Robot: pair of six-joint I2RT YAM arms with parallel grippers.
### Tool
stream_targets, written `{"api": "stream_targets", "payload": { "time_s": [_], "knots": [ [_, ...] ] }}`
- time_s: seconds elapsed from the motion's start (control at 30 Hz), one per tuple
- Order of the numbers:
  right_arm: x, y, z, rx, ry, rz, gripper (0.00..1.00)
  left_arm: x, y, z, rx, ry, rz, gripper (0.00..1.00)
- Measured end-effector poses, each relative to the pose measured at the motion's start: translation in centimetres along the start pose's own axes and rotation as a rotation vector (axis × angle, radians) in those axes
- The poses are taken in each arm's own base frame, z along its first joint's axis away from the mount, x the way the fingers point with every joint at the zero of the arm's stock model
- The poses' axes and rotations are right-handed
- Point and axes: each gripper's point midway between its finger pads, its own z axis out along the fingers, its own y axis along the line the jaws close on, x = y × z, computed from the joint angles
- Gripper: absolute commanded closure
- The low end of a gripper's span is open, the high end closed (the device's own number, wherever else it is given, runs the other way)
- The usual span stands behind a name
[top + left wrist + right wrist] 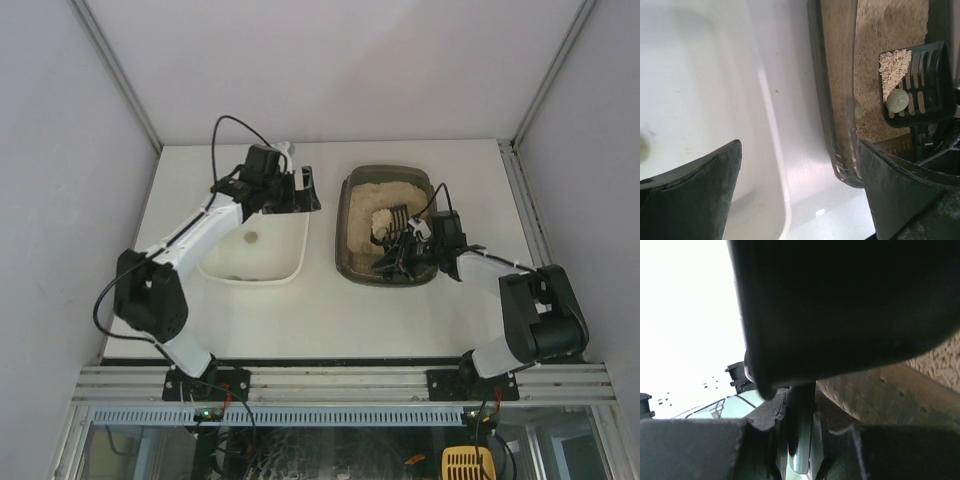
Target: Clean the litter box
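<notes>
My right end effector (404, 256), clamped on the handle of a black slotted plastic scoop (920, 82), hangs over the near end of the dark brown-grey rounded plastic litter box (343, 235). The scoop's blade carries beige litter and a pale round lump (897, 100). My left end effector (304, 190), fingers wide apart, hovers over the far right corner of a plain white plastic tray (250, 272), with the litter box just to its right on the white desk (320, 310).

One litter box (343, 235), one white tray (296, 262), one black slotted scoop (925, 80), at least three pale round lumps (897, 100), one worktop (320, 310). Two arms (195, 232): one left end effector (800, 165), one right end effector (405, 250).
</notes>
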Motion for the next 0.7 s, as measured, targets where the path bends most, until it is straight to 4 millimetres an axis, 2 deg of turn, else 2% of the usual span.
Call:
{"api": "stream_targets", "payload": {
  "time_s": [0.13, 0.23, 0.4, 0.53, 0.6, 0.7],
  "knots": [
    [-1.4, 1.0, 0.2, -0.076, -0.059, -0.08, 1.0, -2.6, 1.0, -3.7, -0.01, -0.116, 0.026, 0.0],
    [-1.9, 1.4, 0.6, -0.119, -0.084, -0.117, 1.0, -3.7, 1.1, -5.4, -0.019, -0.175, 0.046, 0.0],
    [-2.1, 1.8, 1.1, -0.2, -0.089, -0.124, 1.0, -3.4, 1.2, -6.9, -0.028, -0.19, 0.07, 0.0],
    [-2.3, 2.1, 0.6, -0.269, -0.102, -0.098, 1.0, -2.4, 2.1, -6.9, -0.058, -0.157, 0.087, 0.0],
    [-2.3, 2.7, 0.7, -0.289, -0.099, -0.114, 1.0, -1.3, 2.8, -6.7, -0.076, -0.124, 0.089, 0.0],
    [-2.3, 3.7, 0.3, -0.333, -0.092, -0.133, 1.0, -0.8, 3.4, -6.6, -0.09, -0.106, 0.08, 0.0]
  ]
}}
